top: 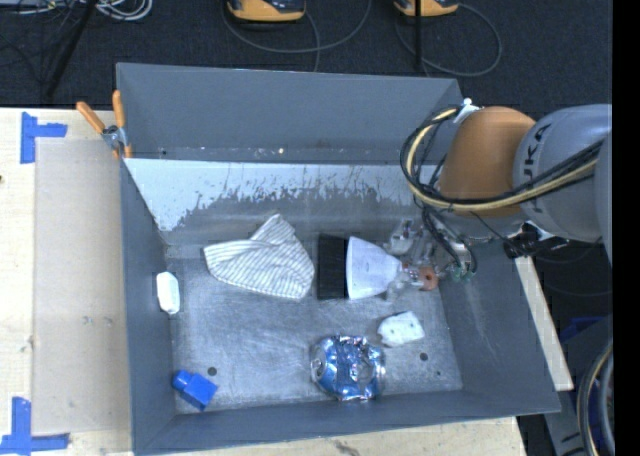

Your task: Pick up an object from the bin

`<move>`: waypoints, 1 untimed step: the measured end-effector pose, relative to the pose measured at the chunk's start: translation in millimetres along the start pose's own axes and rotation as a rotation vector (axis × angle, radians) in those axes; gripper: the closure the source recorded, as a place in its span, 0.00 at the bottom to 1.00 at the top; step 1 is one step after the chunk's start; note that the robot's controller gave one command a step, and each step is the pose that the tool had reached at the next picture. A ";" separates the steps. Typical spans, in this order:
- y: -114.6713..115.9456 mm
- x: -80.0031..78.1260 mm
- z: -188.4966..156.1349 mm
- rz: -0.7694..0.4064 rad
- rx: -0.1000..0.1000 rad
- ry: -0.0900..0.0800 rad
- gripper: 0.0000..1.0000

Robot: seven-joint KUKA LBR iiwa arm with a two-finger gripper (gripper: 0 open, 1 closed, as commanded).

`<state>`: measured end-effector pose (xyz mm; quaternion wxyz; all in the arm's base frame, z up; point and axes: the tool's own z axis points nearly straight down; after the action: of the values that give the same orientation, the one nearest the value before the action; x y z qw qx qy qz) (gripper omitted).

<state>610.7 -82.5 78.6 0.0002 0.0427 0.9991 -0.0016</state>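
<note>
**Grey metal bin: jaws low at the brush's white head**

A grey metal bin is seen from above, its floor strewn with a few small things lying mostly apart. Near the middle a striped cloth is crumpled. Just to its right, a brush lies with black bristles and a white head. Towards the front lie a small white lump and a crumpled blue-and-silver foil ball. A blue block is found in the front left corner and a white pebble-like thing by the left wall.

The arm is seen entering from the right, and the jaws are placed low at the right edge of the brush's white head, touching it or very nearly. Whether the jaws are spread or pressed together cannot be told, nor whether the brush is between them.

The step in hand is judged to be the grasp of that brush. It would be done well if the thin edge were taken squarely and deep enough not to slip, and the closing were finished before any lift. The lift is best made straight up, since the brush's black bristles could otherwise be dragged along the floor. The white lump just in front should be left undisturbed, and the wrist kept clear of the sloping right wall.
</note>
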 end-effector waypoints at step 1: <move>-4.9 4.8 -133.2 0.011 -0.003 0.000 1.00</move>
<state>605.5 -86.6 211.9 0.0004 0.0481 0.9988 0.0001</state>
